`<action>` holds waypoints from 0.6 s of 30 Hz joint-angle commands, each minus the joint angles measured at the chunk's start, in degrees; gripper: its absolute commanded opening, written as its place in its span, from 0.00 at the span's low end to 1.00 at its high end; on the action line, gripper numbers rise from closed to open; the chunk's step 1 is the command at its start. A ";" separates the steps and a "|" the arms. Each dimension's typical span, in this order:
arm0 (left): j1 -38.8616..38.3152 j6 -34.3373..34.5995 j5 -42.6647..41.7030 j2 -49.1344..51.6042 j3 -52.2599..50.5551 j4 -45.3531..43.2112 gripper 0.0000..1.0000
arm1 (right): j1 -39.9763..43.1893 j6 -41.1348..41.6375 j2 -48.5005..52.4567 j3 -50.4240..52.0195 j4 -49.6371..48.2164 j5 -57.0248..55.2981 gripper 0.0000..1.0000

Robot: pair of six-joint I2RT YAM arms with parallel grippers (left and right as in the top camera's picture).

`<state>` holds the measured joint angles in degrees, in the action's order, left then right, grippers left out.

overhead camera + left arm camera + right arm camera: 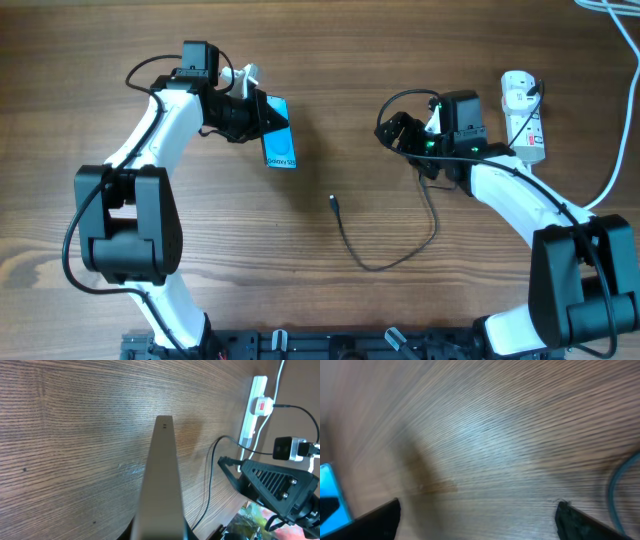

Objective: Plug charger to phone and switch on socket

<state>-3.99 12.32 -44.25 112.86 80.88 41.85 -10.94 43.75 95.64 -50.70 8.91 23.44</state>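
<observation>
My left gripper (262,118) is shut on the phone (279,139), a flat handset with a turquoise screen, holding it on its edge near the table's upper left. In the left wrist view the phone's pale edge (161,475) runs straight out from the jaws. The charger (392,258) lies in a loop on the wood, its dark plug tip (334,205) free in the middle. My right gripper (392,128) is open and empty, above the table left of the socket (524,115), a white power strip with a white adapter. Its two fingertips (477,515) are wide apart over bare wood.
A thick white cord (620,120) curves along the right edge from the power strip. The power strip also shows in the left wrist view (254,410) with its adapter. The right arm's base stands at the lower right (585,290), the left arm's base at the lower left (125,225).
</observation>
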 commanded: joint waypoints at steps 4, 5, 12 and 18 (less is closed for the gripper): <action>0.74 6.80 1.66 0.13 -0.26 -1.01 0.04 | -5.97 -11.28 0.17 0.09 3.69 9.66 0.25; 0.74 6.82 2.19 0.13 -0.26 -1.14 0.04 | -8.24 -14.03 0.17 0.09 5.05 9.62 0.24; 0.74 6.82 2.36 0.13 -0.26 -1.16 0.04 | -29.18 -8.35 0.17 0.11 14.51 -9.44 0.33; 0.74 6.82 2.36 0.13 -0.26 -1.16 0.04 | -33.73 -6.08 3.34 0.09 14.08 -24.52 0.33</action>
<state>-3.68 18.61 -41.41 112.86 80.84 40.88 -44.45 36.42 96.62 -50.70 23.14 6.90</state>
